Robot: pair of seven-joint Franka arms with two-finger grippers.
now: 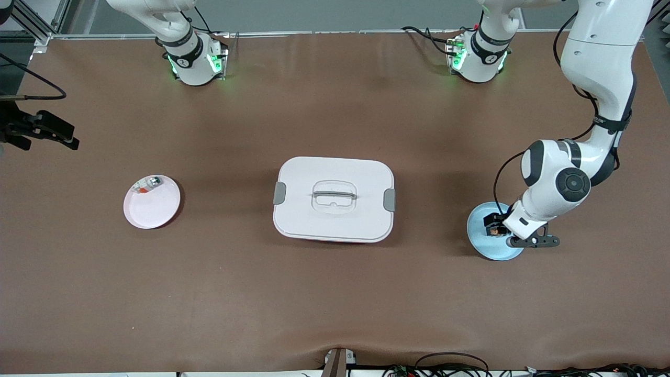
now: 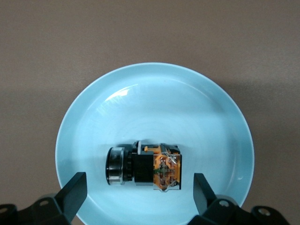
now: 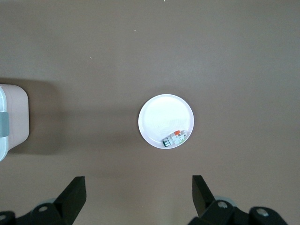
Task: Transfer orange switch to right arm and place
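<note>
Two plates on brown table (image 1: pixel 335 293), left gripper (image 2: pixel 140 197) open over orange switch (image 2: pixel 145 166), right gripper (image 3: pixel 138 199) open, waiting.

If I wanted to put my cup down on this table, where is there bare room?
Bare brown table lies between the pink plate and the lidded white box, and between that box and the blue plate. The strip nearest the front camera is bare too. It is crowded at the blue plate: the orange switch lies there with the open left claw over it.

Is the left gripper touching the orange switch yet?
Apart. Left wrist view: left gripper open, bare blue plate between each finger and orange switch.
</note>
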